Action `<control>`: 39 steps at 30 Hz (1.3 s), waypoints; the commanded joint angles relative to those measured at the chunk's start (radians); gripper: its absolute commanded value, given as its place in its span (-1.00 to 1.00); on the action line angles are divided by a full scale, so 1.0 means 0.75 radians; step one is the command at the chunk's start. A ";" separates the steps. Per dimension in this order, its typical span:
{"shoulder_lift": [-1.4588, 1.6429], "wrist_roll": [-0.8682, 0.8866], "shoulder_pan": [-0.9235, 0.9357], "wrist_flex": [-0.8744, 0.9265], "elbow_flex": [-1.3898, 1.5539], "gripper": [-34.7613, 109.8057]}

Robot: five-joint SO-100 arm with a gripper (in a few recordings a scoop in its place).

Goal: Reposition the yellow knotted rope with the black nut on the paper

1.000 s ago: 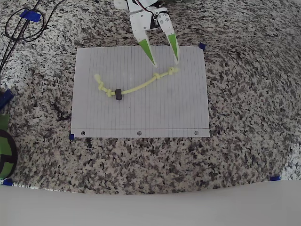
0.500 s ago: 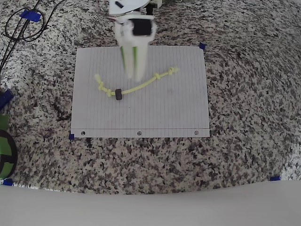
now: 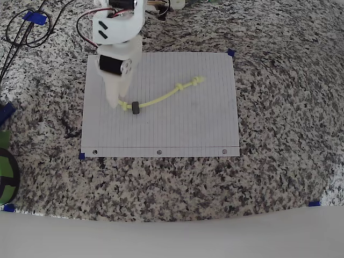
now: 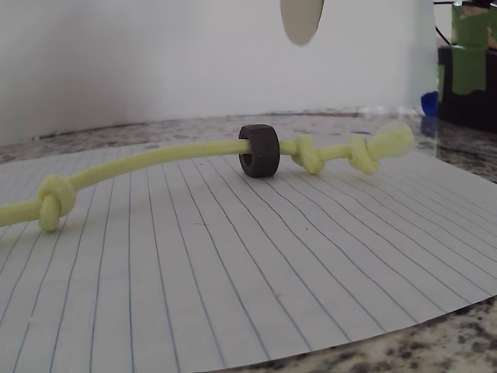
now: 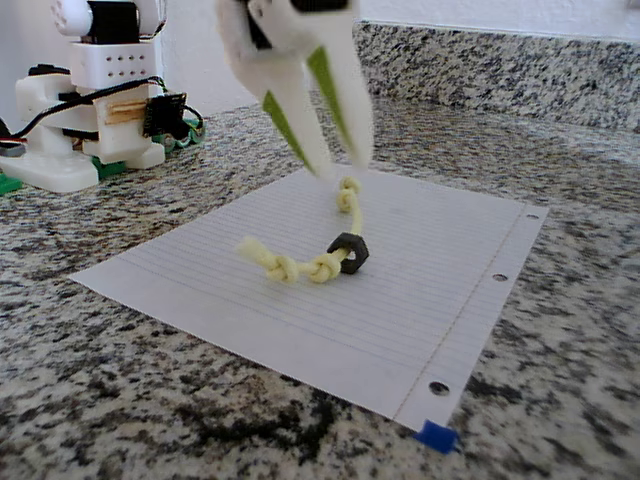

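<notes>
Pale yellow-green, the yellow knotted rope lies in a shallow arc on the upper half of the paper, running in the overhead view from its left end at about 9 o'clock of the sheet's middle to its knotted right end at about 1 o'clock. Its left tip is hidden under the arm there. The black nut sits threaded on the rope near that left end, resting on the sheet; in the wrist view the nut stands on edge with two knots just beside it.

White with green inner faces, the gripper hangs above the rope, its fingers parted by a narrow gap and holding nothing, their tips just over the cord.

Speckled granite, the counter surrounds the paper, whose three punched holes line the 6 o'clock edge.
</notes>
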 commanded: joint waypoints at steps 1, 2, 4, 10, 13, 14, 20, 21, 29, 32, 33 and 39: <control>-0.082 -0.151 0.020 0.098 -0.125 0.04; -0.112 -0.176 0.022 0.117 -0.143 0.04; -0.170 -0.213 0.027 0.157 -0.180 0.04; -0.288 -0.280 0.043 0.200 -0.217 0.05; -0.327 -0.288 0.059 0.205 -0.250 0.06; -0.337 -0.288 0.067 0.211 -0.264 0.05; -0.382 -0.288 0.123 0.215 -0.299 0.03; -0.391 -0.288 0.125 0.213 -0.301 0.03; -0.448 -0.288 0.133 0.221 -0.319 0.03; -0.450 -0.286 0.133 0.209 -0.321 0.03; -0.450 -0.284 0.133 0.205 -0.323 0.03; -0.470 -0.270 0.125 0.178 -0.323 -0.01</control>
